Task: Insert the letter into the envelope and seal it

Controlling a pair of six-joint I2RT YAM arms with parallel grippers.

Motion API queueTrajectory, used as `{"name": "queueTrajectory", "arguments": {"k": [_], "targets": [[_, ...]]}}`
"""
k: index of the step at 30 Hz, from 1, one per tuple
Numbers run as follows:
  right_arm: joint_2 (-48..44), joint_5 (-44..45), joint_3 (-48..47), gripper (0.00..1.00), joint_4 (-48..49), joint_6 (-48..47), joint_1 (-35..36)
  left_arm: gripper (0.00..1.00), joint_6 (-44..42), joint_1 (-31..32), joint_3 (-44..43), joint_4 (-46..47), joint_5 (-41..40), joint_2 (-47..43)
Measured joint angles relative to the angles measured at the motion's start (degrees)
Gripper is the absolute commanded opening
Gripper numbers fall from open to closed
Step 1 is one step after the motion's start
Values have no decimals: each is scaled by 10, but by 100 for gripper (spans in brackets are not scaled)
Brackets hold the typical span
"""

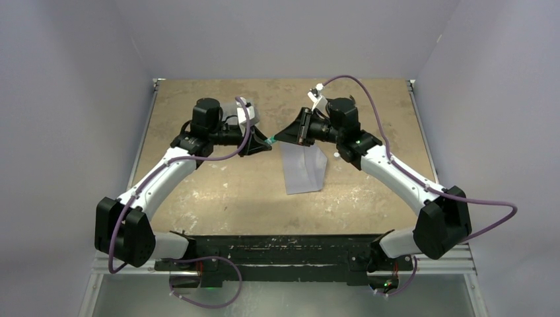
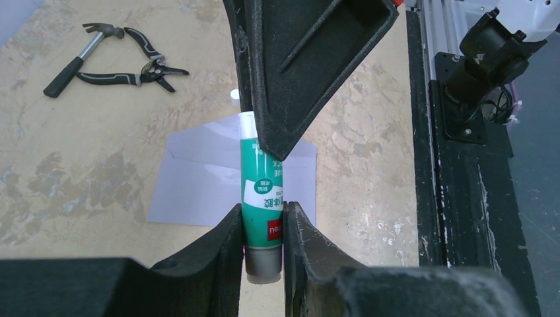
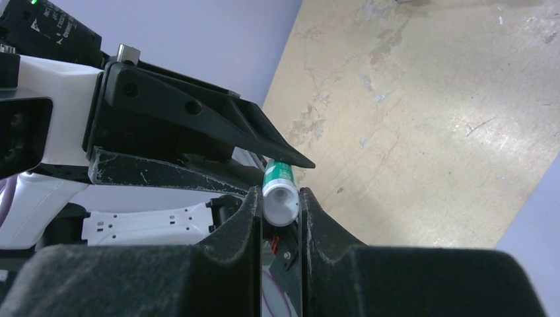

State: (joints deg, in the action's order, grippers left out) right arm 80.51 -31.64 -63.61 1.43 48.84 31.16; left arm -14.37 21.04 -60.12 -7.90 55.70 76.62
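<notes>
Glue stick [image 2: 263,188] ends pinched in left claw [image 2: 263,211], right claw [image 3: 279,195]; envelope [image 1: 304,175] partly hidden.

Green plastic glue stick [image 2: 263,205] with a white label, dead centre of my left wrist view. Upper left, a black-handled hammer [image 2: 79,58] lies just beside black-handled pliers [image 2: 153,68] on the scuffed tan wooden tabletop [image 2: 79,178].

The green plastic glue stick [image 2: 261,178] is smooth and glossy, with a shiny printed label and a dull grey cap at its 6 o'clock end in the left wrist view. The left gripper [image 2: 263,208] has fingers [image 2: 218,251] of black, matt, grainy plastic. The grey-lavender paper envelope [image 2: 198,178] is matt and creased. The tan wooden table [image 2: 79,178] looks worn, blotchy and scuffed. At 10 o'clock lie a metal-headed hammer [image 2: 76,59] and black-handled metal pliers [image 2: 142,69].
</notes>
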Motion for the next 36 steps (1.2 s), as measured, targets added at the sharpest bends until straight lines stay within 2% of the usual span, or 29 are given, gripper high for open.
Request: {"name": "queueTrajectory", "arguments": {"k": [3, 6, 8, 10, 14, 18, 20, 25, 28, 33, 36], "targets": [[0, -8, 1, 29, 4, 1, 0, 0, -2, -1, 0, 0, 8, 0], [1, -9, 1, 50, 9, 1, 0, 0, -2, -1, 0, 0, 12, 0], [4, -9, 0, 55, 14, 2, 0, 0, -2, 1, 0, 0, 14, 0], [15, -9, -3, 55, 21, 0, 0, 0, -2, 3, 0, 0, 13, 0], [51, -9, -14, 50, 24, -4, 0, 0, -1, 5, 0, 1, 6, 5], [71, -11, -21, 38, 30, -3, 1, 0, 12, 5, -1, 4, -16, 15], [73, -11, -21, 38, 37, -3, 2, 0, 19, 6, 0, 6, -28, 16], [73, -23, -21, 43, 43, -2, 3, 0, 38, 9, 0, 32, -61, 16], [73, -25, -21, 41, 49, -2, 3, 0, 48, 9, 0, 44, -70, 16], [73, -31, -21, 23, 61, -3, 2, 0, 49, 9, 0, 53, -66, 17], [75, -41, -21, 4, 64, -6, 1, 1, 49, 9, 0, 53, -62, 17]]}}
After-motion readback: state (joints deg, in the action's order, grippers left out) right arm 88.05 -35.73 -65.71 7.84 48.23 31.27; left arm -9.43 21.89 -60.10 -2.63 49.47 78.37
